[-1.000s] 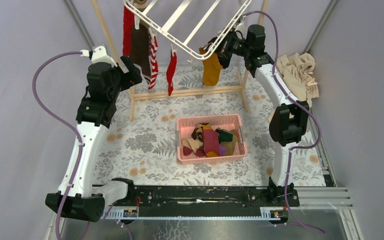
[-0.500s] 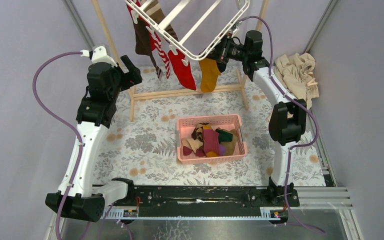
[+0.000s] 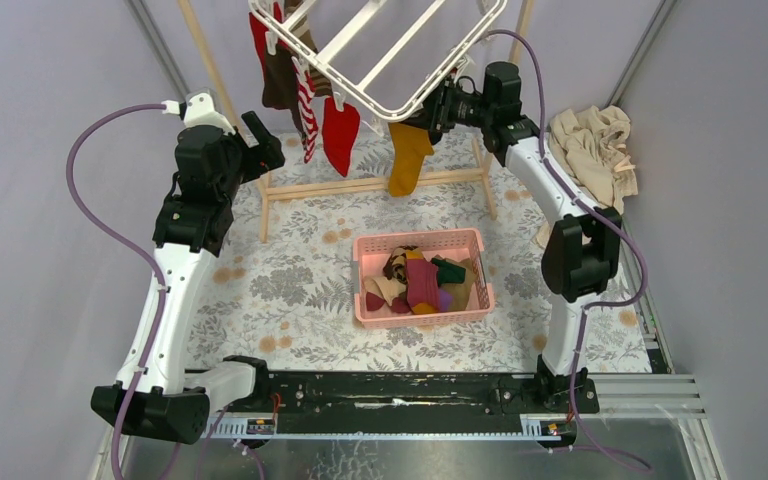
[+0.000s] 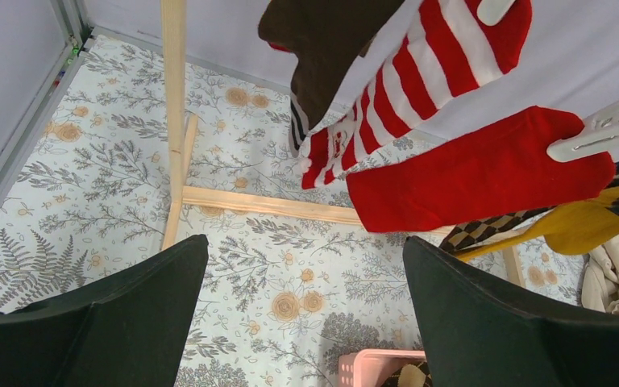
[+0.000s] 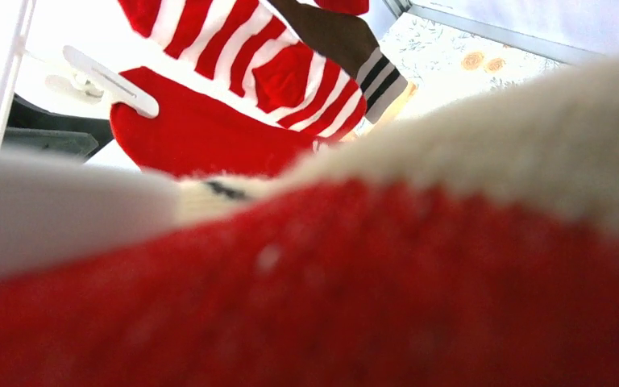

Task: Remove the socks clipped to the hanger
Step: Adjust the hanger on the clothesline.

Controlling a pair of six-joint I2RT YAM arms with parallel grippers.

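hanger point(image 3: 460, 57) white, clips point(image 4: 604, 129) white too.
brown sock point(image 3: 280, 85): dark brown, black/white stripes at cuff.
striped sock point(image 3: 307, 100): red/white bands.
red sock point(image 3: 340, 135): plain red.
mustard sock point(image 3: 405, 155): plain mustard yellow.
basket point(image 3: 420, 237) pink; inside maroon, green, beige, dark/tan check.
mat point(image 3: 290, 290): off-white, grey fern print, orange flowers.
frame point(image 3: 380, 184): pale bare wood.
cloth heap point(image 3: 595, 150): cream.
arms point(image 3: 175, 290): white with black joints.
cables point(image 3: 68, 155): purple.
walls point(image 3: 20, 250): pale lilac-grey.
knit point(image 5: 330, 298), close and blurred on right wrist cam: red, cream fuzzy band.
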